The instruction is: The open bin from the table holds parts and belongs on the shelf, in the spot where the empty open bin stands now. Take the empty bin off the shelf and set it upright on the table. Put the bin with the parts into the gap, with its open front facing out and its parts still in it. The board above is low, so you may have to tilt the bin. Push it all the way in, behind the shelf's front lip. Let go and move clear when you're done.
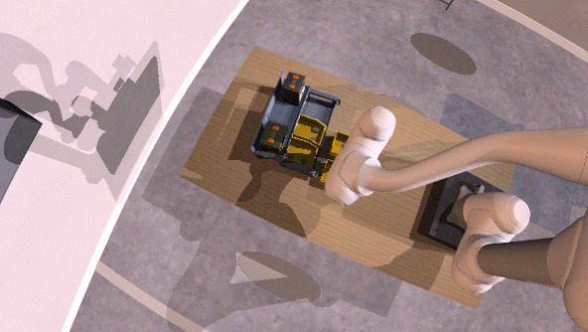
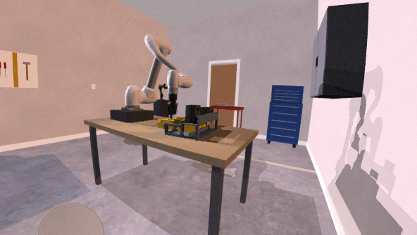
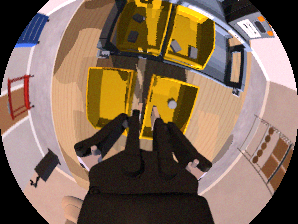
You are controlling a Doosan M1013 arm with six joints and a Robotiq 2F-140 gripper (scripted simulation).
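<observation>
On desk (image 1: pixel 358 219) (image 2: pixel 225 158) (image 3: pixel 215 105), parts bin (image 1: pixel 339 142) (image 3: pixel 181 90) is upright beside empty bin (image 3: pixel 106 97), nr shelf (image 1: pixel 268 118) (image 2: pixel 208 119) (image 3: pixel 200 74); hand (image 2: pixel 171 117) (image 3: pixel 146 109) slightly spread, fingers astride parts bin's side wall.

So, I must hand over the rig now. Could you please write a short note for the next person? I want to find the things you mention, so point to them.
Gripper (image 2: pixel 171 117) (image 3: pixel 146 109): fingers narrow, at the parts bin's side wall; grip unclear.
Parts bin (image 1: pixel 340 142) (image 2: pixel 164 123) (image 3: pixel 172 97): on the table, a round part inside.
Empty bin (image 1: pixel 325 171) (image 3: pixel 107 97): upright beside it.
Done: empty bin off the shelf (image 1: pixel 339 100) (image 2: pixel 197 131) (image 3: pixel 239 92).
Left: parts bin into the gap, open front outward, behind the lip; release, move clear.
</observation>
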